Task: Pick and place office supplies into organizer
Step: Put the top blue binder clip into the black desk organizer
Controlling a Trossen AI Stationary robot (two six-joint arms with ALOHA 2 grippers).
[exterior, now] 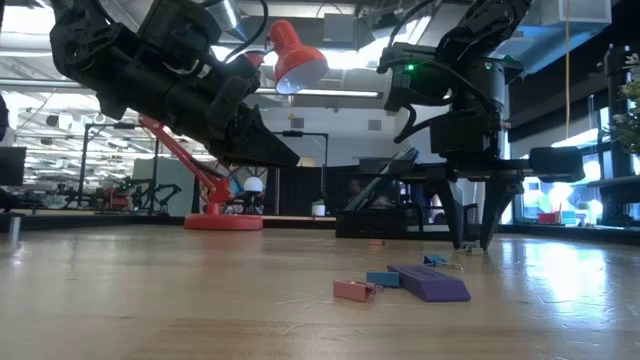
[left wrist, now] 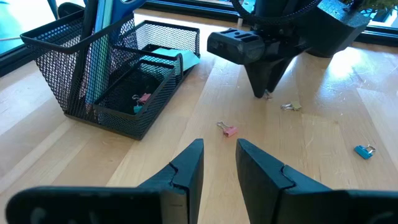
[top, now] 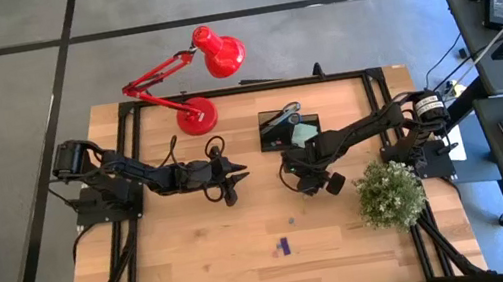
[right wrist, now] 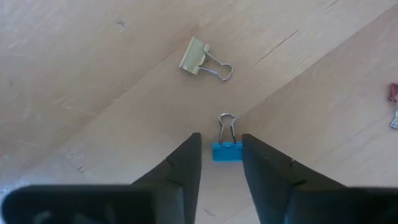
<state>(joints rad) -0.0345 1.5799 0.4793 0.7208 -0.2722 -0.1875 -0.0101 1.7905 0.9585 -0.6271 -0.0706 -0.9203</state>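
Right arm: the right gripper [right wrist: 220,163] points straight down at the wooden bench [top: 200,261] just in front of the black wire-mesh organizer [left wrist: 118,74], its fingers [right wrist: 180,168] partly parted either side of a small blue binder clip [right wrist: 226,149]; whether they are touching the clip yet cannot be told.
Left arm: the left gripper [left wrist: 219,168] hangs above the middle of the bench, aimed toward the right gripper, fingers a little apart and holding nothing.
Organizer: it stands at the far edge of the bench, right of the red desk lamp [top: 188,75].
Done so far: blue-handled scissors [left wrist: 102,37] stand in the tall section, a pale green sticky-note pad [left wrist: 166,55] lies in a low section, and a pink clip [left wrist: 144,98] sits inside.
Left to do: a pale yellow-green binder clip [right wrist: 202,57] lies near the blue one, a pink binder clip [left wrist: 227,129] lies loose between the two grippers, a second blue clip [left wrist: 364,150] lies apart, and a purple flat piece [top: 284,246] lies nearer the near edge.
Judgement: roughly midway; mostly small clips remain.
Room: the near half of the bench is largely bare; a small green bushy plant [top: 390,194] crowds the right edge beside the right arm, and a black metal frame [top: 128,130] runs along the edges.
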